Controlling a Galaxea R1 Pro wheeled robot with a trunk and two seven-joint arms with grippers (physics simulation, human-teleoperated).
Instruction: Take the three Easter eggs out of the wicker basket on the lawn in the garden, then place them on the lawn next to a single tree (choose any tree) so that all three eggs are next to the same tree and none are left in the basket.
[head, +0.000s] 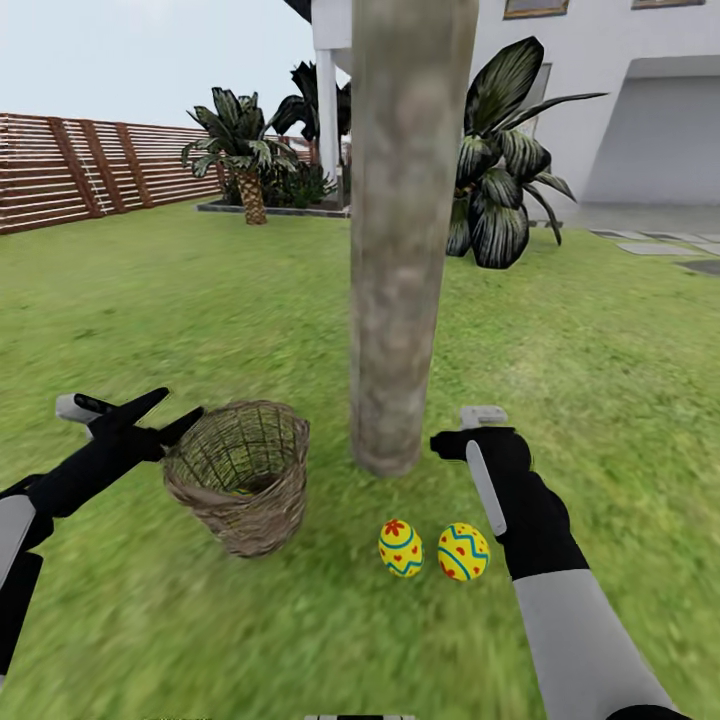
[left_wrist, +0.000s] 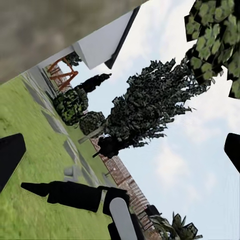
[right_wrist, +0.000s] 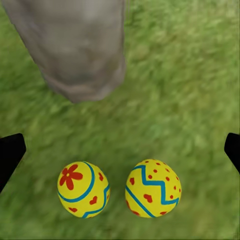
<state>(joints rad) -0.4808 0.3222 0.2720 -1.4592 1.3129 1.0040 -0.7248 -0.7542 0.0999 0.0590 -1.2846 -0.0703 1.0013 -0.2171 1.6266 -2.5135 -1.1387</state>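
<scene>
Eggs first: two Easter eggs (head: 400, 548) (head: 463, 552) lie side by side on the lawn (head: 150, 320), at six o'clock of the tree (head: 405, 250), placed close to count as beside it. The right gripper (right_wrist: 120, 150) hangs over them, spread wide, empty. The left gripper (head: 160, 412), open and empty too, touches the wicker basket (head: 240, 475) at nine o'clock (likely for the third egg; something yellow shows through the weave).
</scene>
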